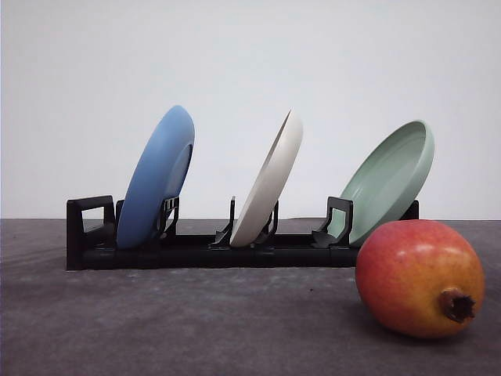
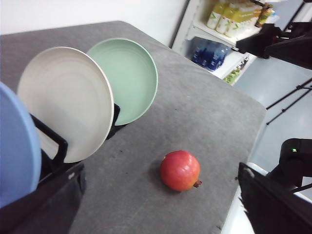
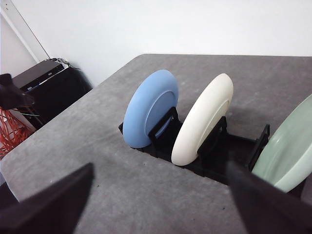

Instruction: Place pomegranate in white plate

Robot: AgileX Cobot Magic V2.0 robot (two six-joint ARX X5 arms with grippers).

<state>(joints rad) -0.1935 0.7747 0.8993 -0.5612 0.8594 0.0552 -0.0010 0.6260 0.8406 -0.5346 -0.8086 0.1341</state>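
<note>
Left to right in the front view, a blue plate (image 1: 160, 176), the white plate (image 1: 271, 182) and a mint-green plate (image 1: 389, 178) are leaning in a black rack (image 1: 196, 249) on the grey counter (image 1: 156, 329). The pomegranate (image 1: 419, 278) is lying on the counter beside the green plate, well apart from both jaws. The right gripper (image 3: 161, 207) is hanging released before the rack; the left gripper's (image 2: 146, 214) jaws are open and empty.

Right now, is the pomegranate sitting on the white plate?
No, the pomegranate lies on the gray table, while the white plate stands tilted in the black rack.
</note>
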